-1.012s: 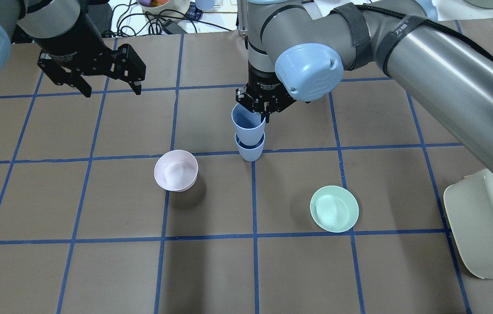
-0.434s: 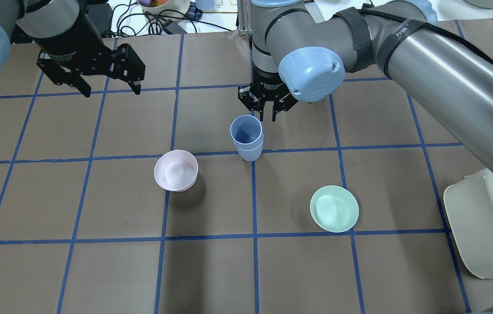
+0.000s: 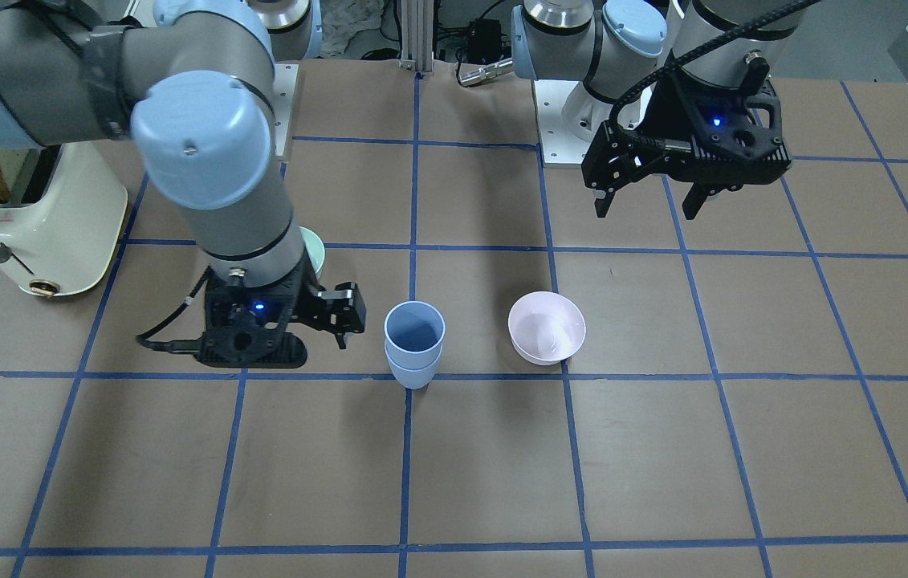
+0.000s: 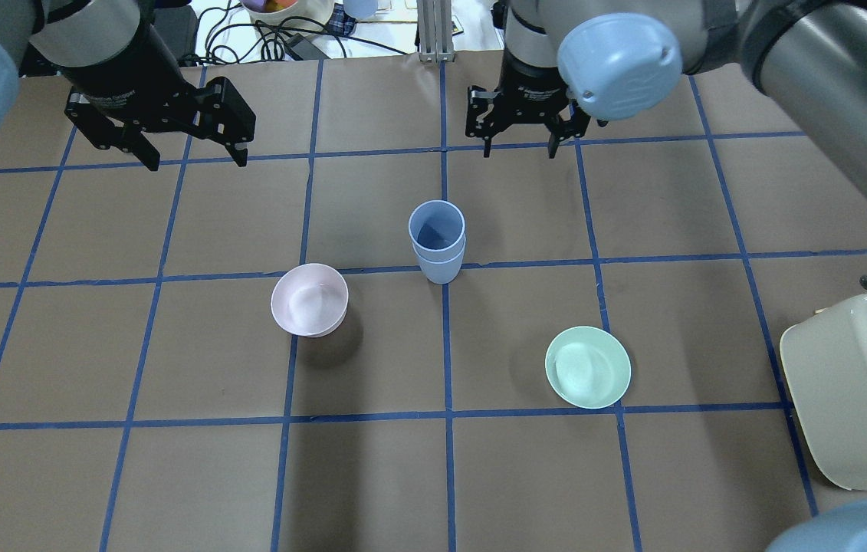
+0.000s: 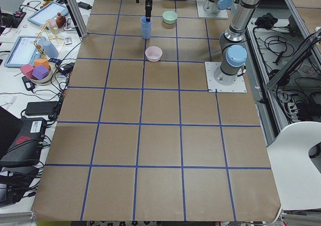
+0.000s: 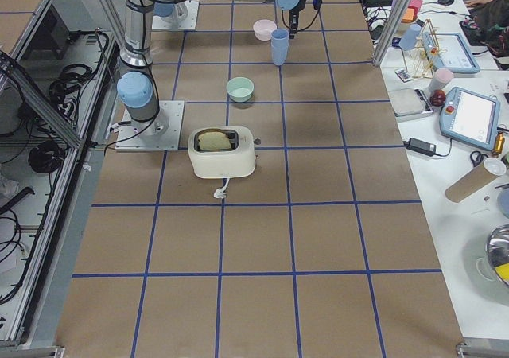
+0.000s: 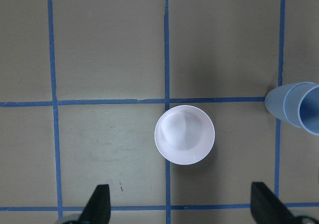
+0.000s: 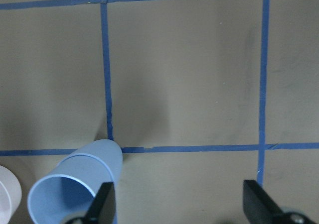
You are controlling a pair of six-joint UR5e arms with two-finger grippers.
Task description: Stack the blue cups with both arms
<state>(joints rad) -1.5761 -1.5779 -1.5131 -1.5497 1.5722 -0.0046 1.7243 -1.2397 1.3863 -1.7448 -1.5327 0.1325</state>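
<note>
Right gripper has backed off since a second ago, when it held the upper blue cup above the lower blue cup. That cup now sits dropped into the lower one, with only its top part standing out.

Left to right in my overhead view:
- **Left gripper**: hangs over the far left of the table, fingers spread wide with nothing between them, same spot as before.
- **Pink bowl**: stands mouth up, well apart from that gripper. I see only its bare pale inside.
- **Cups**: near the bowl's right but not touching it, the two stand upright as one stack on a blue tape crossing. The upper one's hollow shows plain blue.
- **Right gripper**: beyond the stack on the far side and clear of it, fingers apart, holding nothing.
- **Green bowl**: sits nearer the robot and further right, mouth up, bare inside.
- **Toaster**: at the right edge, with a slice of bread in its slot.
</note>
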